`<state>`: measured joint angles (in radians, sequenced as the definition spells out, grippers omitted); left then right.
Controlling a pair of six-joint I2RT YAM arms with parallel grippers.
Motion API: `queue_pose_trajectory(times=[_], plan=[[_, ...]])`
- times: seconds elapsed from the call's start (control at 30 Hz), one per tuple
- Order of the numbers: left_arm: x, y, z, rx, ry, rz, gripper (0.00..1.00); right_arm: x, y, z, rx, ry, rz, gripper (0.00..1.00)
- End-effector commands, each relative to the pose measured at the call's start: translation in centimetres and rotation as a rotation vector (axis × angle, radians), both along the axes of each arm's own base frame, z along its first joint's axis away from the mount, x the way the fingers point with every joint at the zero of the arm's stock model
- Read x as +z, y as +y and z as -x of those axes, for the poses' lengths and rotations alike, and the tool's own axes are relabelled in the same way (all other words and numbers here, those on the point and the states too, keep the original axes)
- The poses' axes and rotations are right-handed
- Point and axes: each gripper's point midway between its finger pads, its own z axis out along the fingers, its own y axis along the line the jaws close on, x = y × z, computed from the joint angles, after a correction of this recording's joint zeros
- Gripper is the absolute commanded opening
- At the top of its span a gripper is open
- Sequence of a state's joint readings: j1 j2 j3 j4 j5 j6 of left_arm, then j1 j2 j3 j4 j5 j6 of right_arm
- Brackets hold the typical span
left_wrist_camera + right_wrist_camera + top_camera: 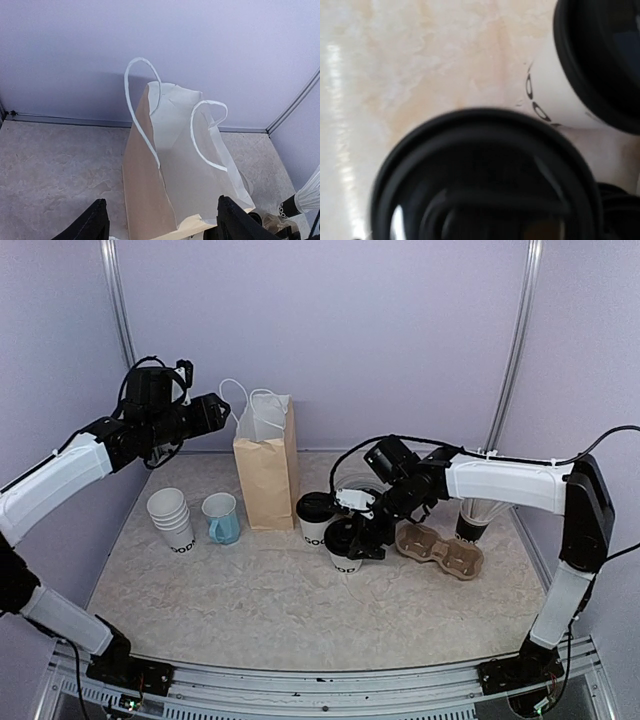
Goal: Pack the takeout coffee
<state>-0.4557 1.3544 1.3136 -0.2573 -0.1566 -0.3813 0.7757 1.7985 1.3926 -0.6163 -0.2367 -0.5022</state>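
Two white paper cups with black lids and black lettering stand right of the bag. One stands free next to it. The other is under my right gripper, whose black fingers sit at its lid. In the right wrist view that lid fills the lower frame and hides the fingers. The free cup shows at upper right. My left gripper is open and empty, raised by the top of the brown paper bag. Its fingers frame the bag.
A nested stack of white cups and a light-blue mug stand left of the bag. A brown pulp cup carrier lies right of the right gripper. Behind it stands a black cup of white straws. Walls enclose the back and sides.
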Motion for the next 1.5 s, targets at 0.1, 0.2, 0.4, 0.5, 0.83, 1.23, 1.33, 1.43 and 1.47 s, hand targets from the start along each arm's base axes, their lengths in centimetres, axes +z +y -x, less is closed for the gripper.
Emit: queue_pose_trajectory(times=[0.1,0.2,0.4,0.5,0.83,1.23,1.33,1.43,1.47], plan=[[-3.2,-2.8,-4.4,-0.074,0.129,-0.004,0.69,6.5,-1.8,1.2,0.010,-0.042,-0.097,1.00],[-4.8,-3.0,-5.8,-0.049,0.173,-0.005,0.61,7.1,-2.6,1.4,-0.001,-0.064,-0.104,1.00],[-5.5,-2.9,-7.4,-0.016,0.194,-0.019,0.35,7.4,-3.3,1.7,-0.007,-0.074,-0.118,0.99],[-5.7,-3.6,-7.9,-0.042,0.210,-0.016,0.18,7.6,-3.4,1.7,-0.008,-0.080,-0.121,0.99],[-3.1,-4.3,-8.5,-0.067,0.130,0.041,0.00,8.1,-3.3,1.0,-0.017,-0.093,-0.131,0.99],[6.2,-5.1,-5.5,-0.147,-0.132,0.254,0.00,15.5,-2.5,-1.9,-0.064,-0.238,-0.217,0.99],[7.0,-5.6,-4.7,-0.177,-0.147,0.302,0.00,17.3,-2.0,-3.0,-0.088,-0.269,-0.244,0.99],[8.7,-6.1,-3.5,-0.186,-0.193,0.334,0.00,19.9,-1.3,-4.1,-0.124,-0.299,-0.296,0.98],[9.4,-6.3,-2.8,-0.180,-0.212,0.336,0.00,21.0,-1.0,-4.4,-0.135,-0.305,-0.322,0.97]])
